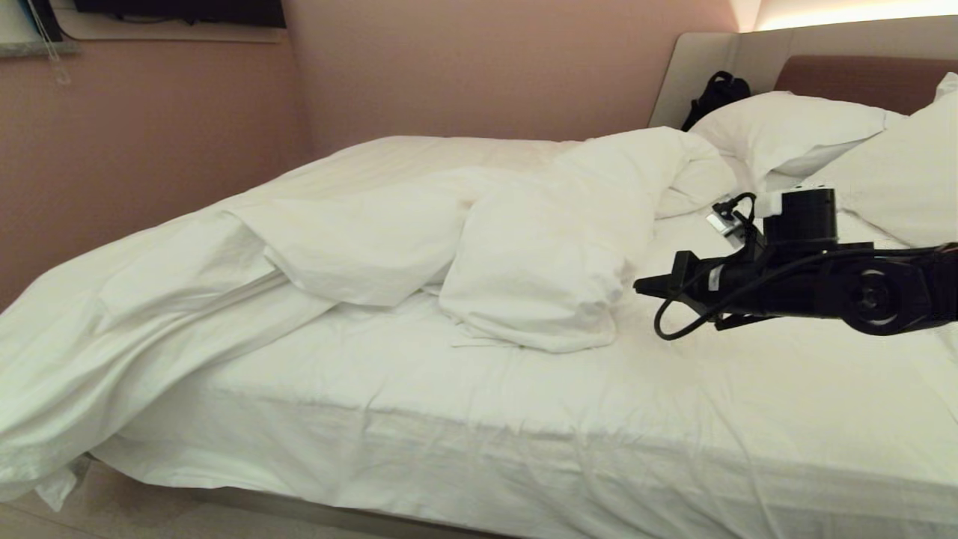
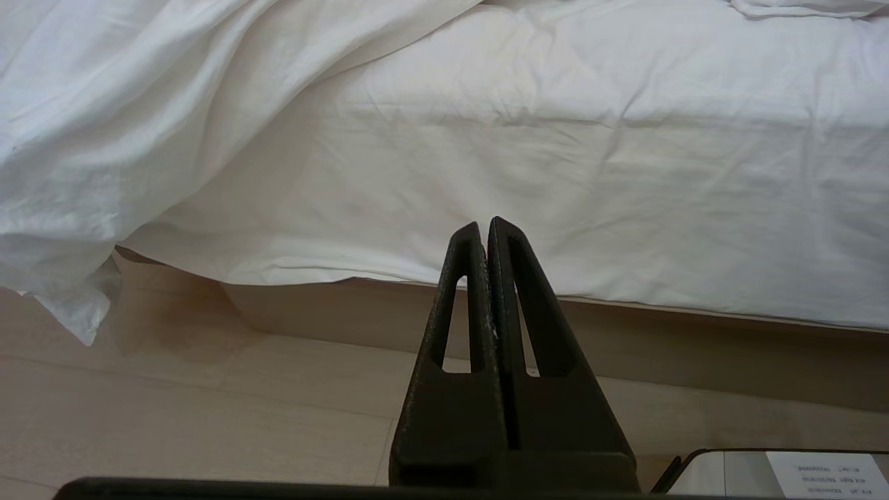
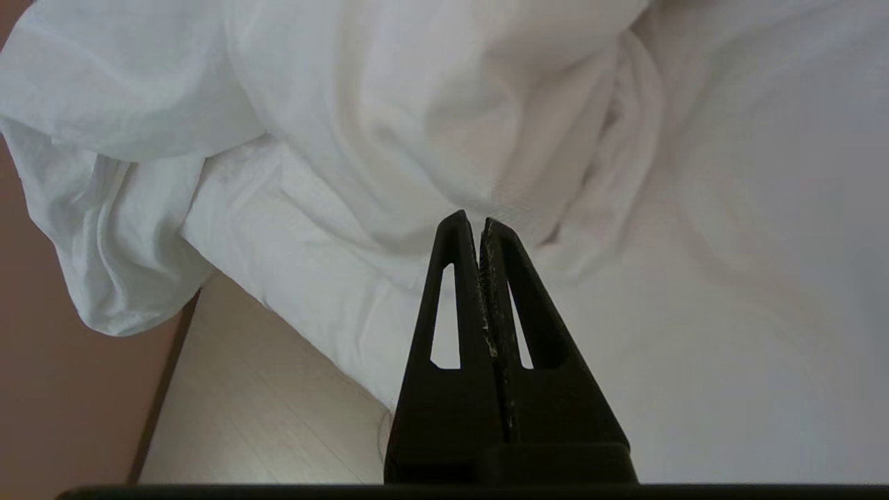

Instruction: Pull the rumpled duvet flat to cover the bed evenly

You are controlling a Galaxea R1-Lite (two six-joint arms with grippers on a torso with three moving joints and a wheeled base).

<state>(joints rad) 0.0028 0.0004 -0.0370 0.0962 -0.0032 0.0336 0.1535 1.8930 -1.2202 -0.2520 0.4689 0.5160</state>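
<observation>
our right hand (image 1: 647,286), closed and empty, reaches over the bed (image 1: 524,419) toward the bunched duvet (image 1: 524,254), so we can tug it flat; left hand (image 2: 484,229) closed, parked by the bed's near edge.

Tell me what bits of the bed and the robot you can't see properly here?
- Head view: the duvet hides the bed's far side.
- Head view: the left gripper is out of frame.
- Head view: the right gripper has its arm cut by the picture's edge.
- Head view: the black item by the headboard is too small to identify.
</observation>
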